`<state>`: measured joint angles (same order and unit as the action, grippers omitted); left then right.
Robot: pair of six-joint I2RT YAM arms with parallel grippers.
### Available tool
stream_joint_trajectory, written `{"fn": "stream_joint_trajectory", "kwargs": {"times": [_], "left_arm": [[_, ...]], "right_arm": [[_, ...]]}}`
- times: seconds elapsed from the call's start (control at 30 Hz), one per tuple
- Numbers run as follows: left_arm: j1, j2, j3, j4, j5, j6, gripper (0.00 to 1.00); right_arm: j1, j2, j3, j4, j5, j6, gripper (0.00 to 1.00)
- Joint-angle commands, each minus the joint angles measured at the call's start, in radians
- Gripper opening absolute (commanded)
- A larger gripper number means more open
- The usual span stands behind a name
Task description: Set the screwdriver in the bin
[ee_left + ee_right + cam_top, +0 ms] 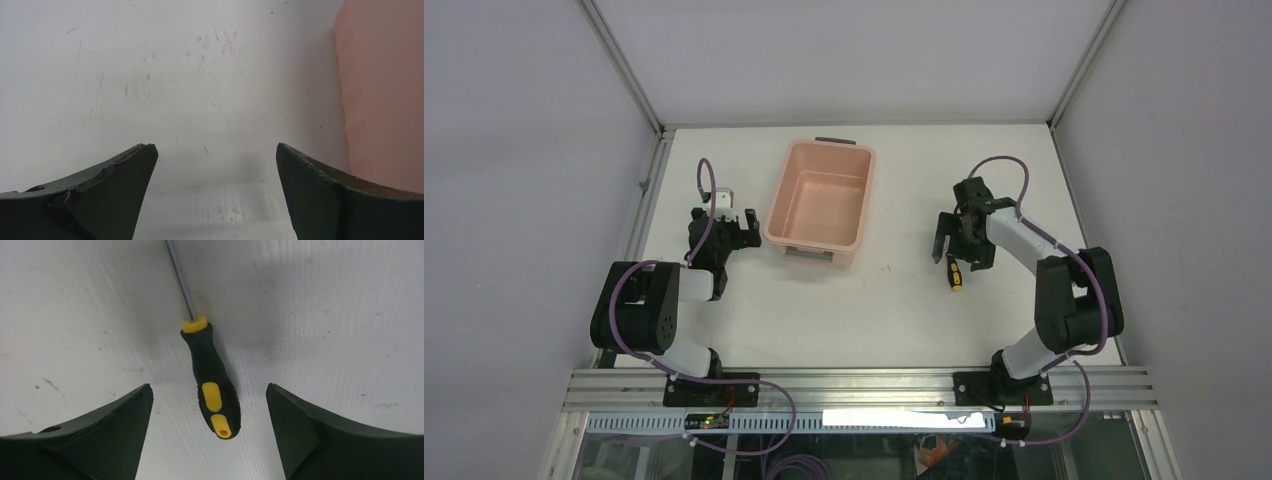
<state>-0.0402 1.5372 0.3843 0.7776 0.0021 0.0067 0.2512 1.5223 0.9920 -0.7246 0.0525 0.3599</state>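
The screwdriver [955, 276] lies flat on the white table, right of the bin. In the right wrist view its yellow-and-black handle [212, 385] points toward the camera and its thin shaft runs up out of the frame. My right gripper [960, 256] is open and low over it, and its two fingers stand either side of the handle's butt end without touching it [209, 387]. The salmon-pink bin [821, 198] stands empty at the back middle. My left gripper [742, 228] is open and empty, just left of the bin, whose wall [385, 90] fills the right edge of the left wrist view.
The table surface [874, 300] is white and scuffed, with grey walls on three sides and a metal rail along the near edge [864, 385]. A dark grey handle tab [835, 141] sits on the bin's far short end.
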Motion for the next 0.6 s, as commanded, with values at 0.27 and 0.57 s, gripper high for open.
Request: {"fn": "stream_joint_trajectory", "kwargs": {"times": [0.27, 0.57], "left_arm": [[-0.009, -0.03, -0.001, 0.026, 0.006, -0.016, 0.99], [-0.009, -0.031, -0.001, 0.025, 0.006, -0.016, 0.99]], "right_arm": [[0.017, 0.121, -0.027, 0.063, 0.069, 0.08, 0.14], [0.017, -0.02, 0.21, -0.186, 0.158, 0.094, 0.0]]}}
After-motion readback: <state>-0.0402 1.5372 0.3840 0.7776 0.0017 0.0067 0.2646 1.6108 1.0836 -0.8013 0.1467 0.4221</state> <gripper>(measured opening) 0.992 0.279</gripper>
